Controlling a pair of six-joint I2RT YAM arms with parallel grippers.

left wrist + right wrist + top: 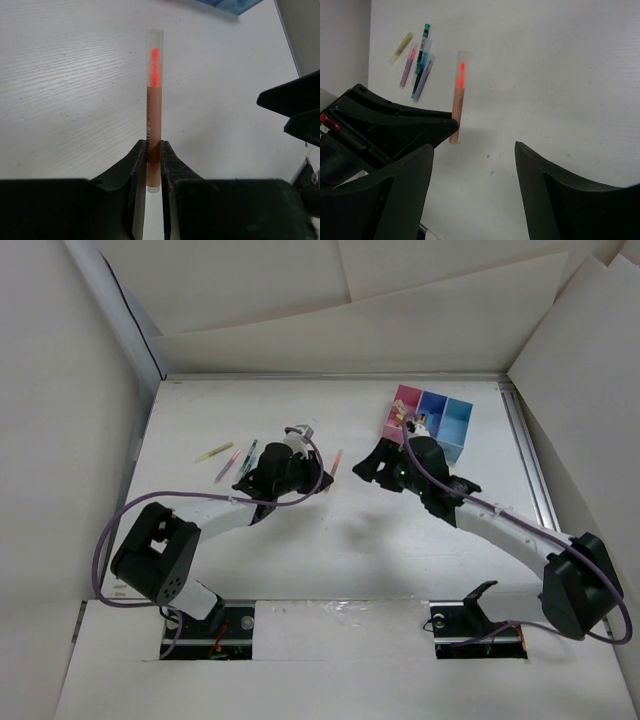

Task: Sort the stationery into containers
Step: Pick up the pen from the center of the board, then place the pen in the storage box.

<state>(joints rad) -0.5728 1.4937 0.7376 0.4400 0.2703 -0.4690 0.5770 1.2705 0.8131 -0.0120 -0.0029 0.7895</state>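
Note:
My left gripper (153, 150) is shut on the lower end of a pinkish-orange pen (152, 115) with a clear cap, held just above the white table. In the top view that pen (336, 464) sticks out from the left gripper (325, 480) near the table's middle. My right gripper (474, 147) stands open with nothing between its fingers, just right of the pen (459, 95); from above the right gripper (368, 468) faces the left one. The containers sit at the back right: pink (403, 400), dark blue (433, 406), light blue (460, 420).
Several loose pens lie at the left of the table: a yellow one (213, 452), a pink one (228, 465) and a green one (247, 454). White walls enclose the table (330, 540). The right arm's wrist overlaps the front of the bins.

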